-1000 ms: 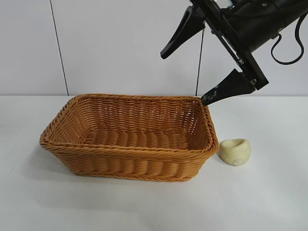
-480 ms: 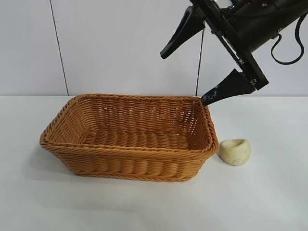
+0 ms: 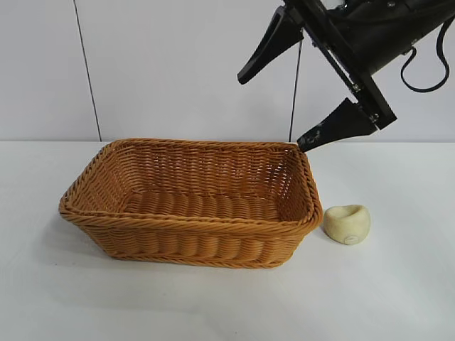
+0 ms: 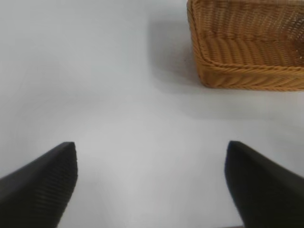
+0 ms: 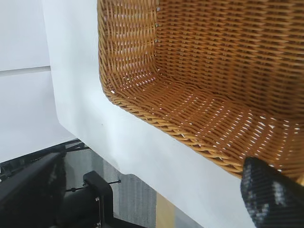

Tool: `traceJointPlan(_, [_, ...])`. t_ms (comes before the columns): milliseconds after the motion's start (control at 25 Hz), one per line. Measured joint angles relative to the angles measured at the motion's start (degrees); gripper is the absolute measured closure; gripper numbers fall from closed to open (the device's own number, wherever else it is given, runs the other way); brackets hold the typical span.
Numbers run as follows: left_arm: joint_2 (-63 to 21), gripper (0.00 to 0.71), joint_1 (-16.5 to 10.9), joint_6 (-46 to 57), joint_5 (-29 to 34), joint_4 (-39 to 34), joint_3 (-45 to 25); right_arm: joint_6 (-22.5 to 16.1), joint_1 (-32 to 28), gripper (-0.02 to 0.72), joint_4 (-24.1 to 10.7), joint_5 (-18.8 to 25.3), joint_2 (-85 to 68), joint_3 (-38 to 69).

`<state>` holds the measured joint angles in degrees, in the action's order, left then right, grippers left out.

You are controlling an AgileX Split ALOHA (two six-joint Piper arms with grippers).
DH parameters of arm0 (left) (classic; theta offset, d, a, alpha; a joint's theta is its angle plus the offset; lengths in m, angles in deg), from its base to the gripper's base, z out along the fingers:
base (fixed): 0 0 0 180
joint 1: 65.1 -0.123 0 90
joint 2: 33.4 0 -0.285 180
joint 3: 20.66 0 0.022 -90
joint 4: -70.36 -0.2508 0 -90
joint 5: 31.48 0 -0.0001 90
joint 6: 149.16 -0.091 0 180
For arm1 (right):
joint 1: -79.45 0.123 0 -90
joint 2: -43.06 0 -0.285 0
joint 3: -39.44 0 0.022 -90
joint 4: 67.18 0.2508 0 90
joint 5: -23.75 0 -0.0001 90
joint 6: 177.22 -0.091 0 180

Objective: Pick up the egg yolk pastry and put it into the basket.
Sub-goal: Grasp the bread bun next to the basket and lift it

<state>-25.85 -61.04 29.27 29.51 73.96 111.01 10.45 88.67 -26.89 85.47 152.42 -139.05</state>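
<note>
Right tool hangs spread wide above the basket; egg yolk pastry sits on counter beside it. Left tool spread, empty.

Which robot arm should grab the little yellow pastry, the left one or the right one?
Probably the right. The right gripper hangs open above the basket's near corner, close to the egg yolk pastry. The left gripper, also open, sees mostly table and a corner of the basket.

Bare table surrounds the egg yolk pastry except where the basket wall crowds one side.
</note>
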Motion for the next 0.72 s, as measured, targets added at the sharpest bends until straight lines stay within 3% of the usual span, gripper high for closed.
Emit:
traceJointPlan(360, [-0.02,0.084,0.00,-0.01,0.00,0.00,0.00,-9.07,-0.07,0.010,-23.82,7.06,-0.16,-9.19])
traceJointPlan(480, [-0.02,0.084,0.00,-0.07,0.00,0.00,0.00,-9.94,-1.32,0.010,-26.60,7.70,0.15,-9.24])
traceJointPlan(720, [-0.02,0.084,0.00,-0.07,0.00,-0.16,0.00,-10.11,-6.36,0.010,-27.20,8.20,1.28,-9.30])
